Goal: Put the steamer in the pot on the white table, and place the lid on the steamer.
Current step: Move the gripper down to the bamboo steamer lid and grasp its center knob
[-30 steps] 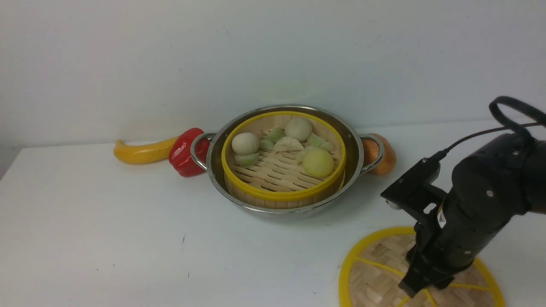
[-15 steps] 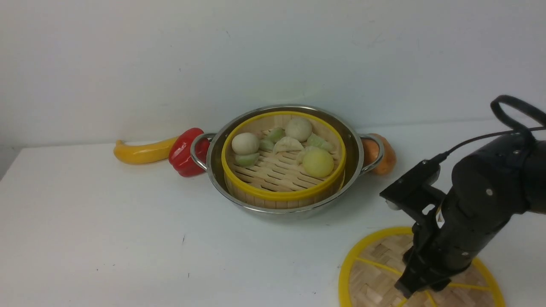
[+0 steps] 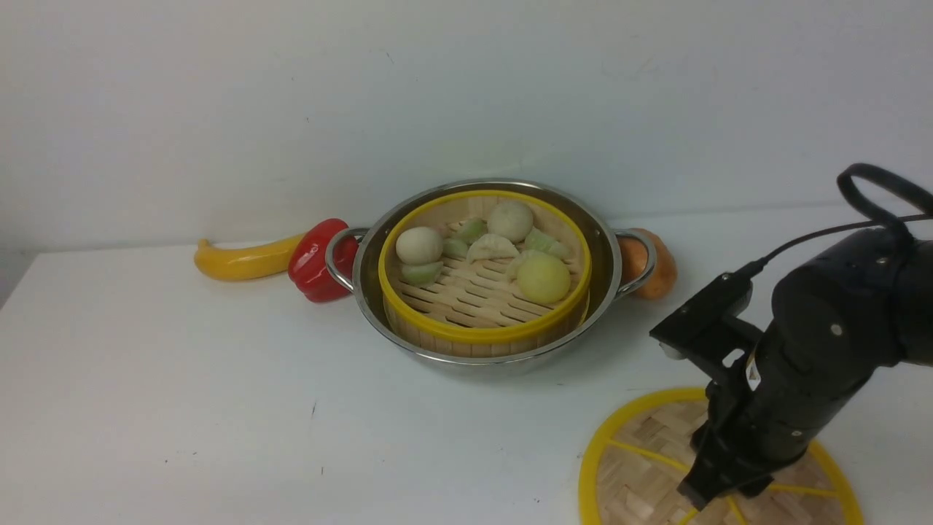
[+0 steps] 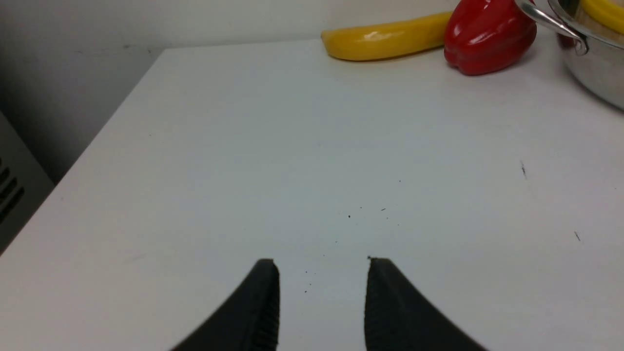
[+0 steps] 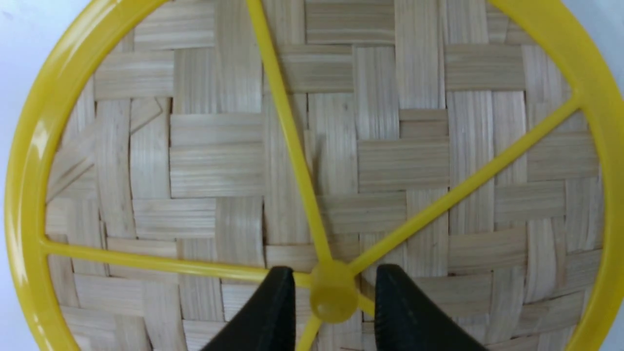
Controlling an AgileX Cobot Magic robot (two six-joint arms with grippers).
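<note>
The steamer (image 3: 485, 292), with buns and dumplings in it, sits inside the pot (image 3: 605, 248) at the back middle of the white table (image 3: 182, 401). The lid (image 3: 641, 467) lies flat on the table at the front right. My right gripper (image 3: 701, 497) points down onto it. In the right wrist view the lid (image 5: 390, 161) fills the frame, and my right gripper (image 5: 334, 273) is open with one finger on each side of the centre knob (image 5: 334, 292), with small gaps. My left gripper (image 4: 321, 263) is open and empty above bare table; it does not show in the front view.
A yellow squash (image 3: 244, 259) and a red pepper (image 3: 317, 262) lie by the pot's left handle. An orange vegetable (image 3: 656, 273) sits behind the right handle. The left wrist view shows the pot's edge (image 4: 594, 73) and the table's left edge (image 4: 97, 141).
The right arm dipped slightly over the lid and came back to almost the same place. Nothing else has moved.
</note>
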